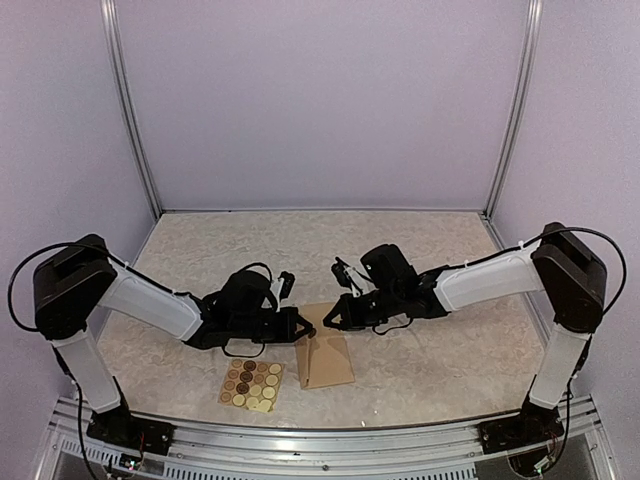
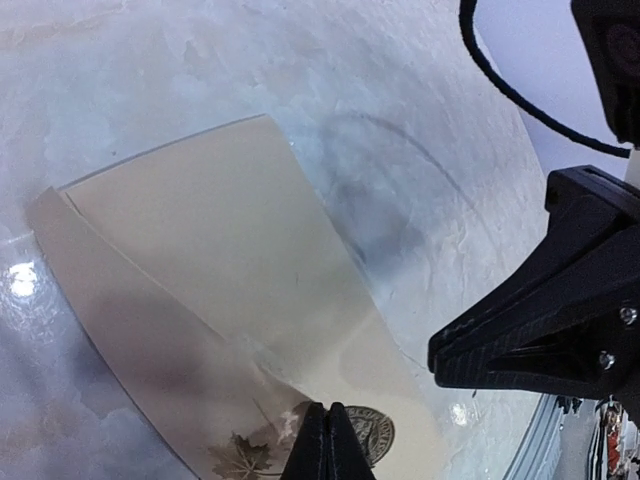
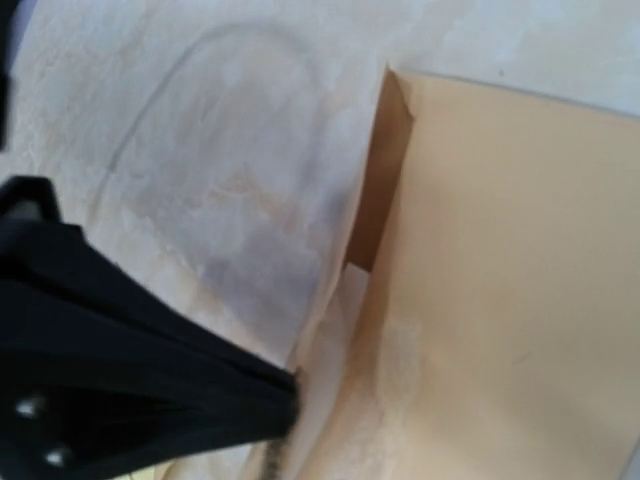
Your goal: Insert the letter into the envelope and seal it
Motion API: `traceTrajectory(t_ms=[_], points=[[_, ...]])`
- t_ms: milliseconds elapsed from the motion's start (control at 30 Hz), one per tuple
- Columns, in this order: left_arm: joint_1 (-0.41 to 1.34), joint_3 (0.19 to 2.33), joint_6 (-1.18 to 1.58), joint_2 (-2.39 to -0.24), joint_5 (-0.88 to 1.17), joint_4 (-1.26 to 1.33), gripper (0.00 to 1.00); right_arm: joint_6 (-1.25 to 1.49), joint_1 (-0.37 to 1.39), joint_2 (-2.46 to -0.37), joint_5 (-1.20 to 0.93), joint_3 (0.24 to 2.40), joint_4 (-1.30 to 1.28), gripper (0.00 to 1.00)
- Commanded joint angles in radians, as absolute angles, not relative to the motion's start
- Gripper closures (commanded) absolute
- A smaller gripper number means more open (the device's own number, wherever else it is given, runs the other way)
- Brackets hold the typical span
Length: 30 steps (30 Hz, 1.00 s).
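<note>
- The room has pale purple walls, and a speckled cream counter [image 1: 430, 250] fills the floor of it.
- The left arm [image 1: 150, 300] and the right arm [image 1: 490, 280] both lean in to the middle until they nearly meet.
- The envelope [image 1: 328, 362] lies flat on the counter, just in front of where they meet. Its long side runs from the near edge to the far side, a bit tilted. The flap end points away, toward the claws.
- I cannot see the letter lying out anywhere, so I think it is already inside.
- A small sticker sheet [image 1: 252, 384] lies just beside the envelope, on the left.
- The left claw [image 2: 328, 445] is clenched, with a round sticker in it. Its tip is down at the envelope.
- The right claw [image 1: 330, 320] is clenched too, and holds nothing I can see. It sits over the flap end.
- The round sticker [image 2: 372, 432] is held over the envelope in the left claw's tip, so I think the left claw is the one to press the seal.
</note>
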State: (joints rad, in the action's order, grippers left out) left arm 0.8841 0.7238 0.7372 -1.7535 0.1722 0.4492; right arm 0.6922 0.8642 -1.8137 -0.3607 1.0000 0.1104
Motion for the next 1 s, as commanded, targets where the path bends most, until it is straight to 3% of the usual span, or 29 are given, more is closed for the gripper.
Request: traceTrajectory(t_ms=[0, 300, 967], points=[[0.888, 0.696, 0.754, -1.788, 0.158, 0.459, 1.0, 0.683, 0.876, -1.834, -0.379, 1.02, 0.112, 1.0], [0.886, 0.661, 0.738, -1.695, 0.11, 0.445, 1.0, 0.683, 0.877, -1.817, -0.366, 1.02, 0.104, 1.0], [0.908, 0.699, 0.767, -1.879, 0.18, 0.53, 1.0, 0.676, 0.885, -1.867, -0.41, 1.062, 0.103, 1.0]])
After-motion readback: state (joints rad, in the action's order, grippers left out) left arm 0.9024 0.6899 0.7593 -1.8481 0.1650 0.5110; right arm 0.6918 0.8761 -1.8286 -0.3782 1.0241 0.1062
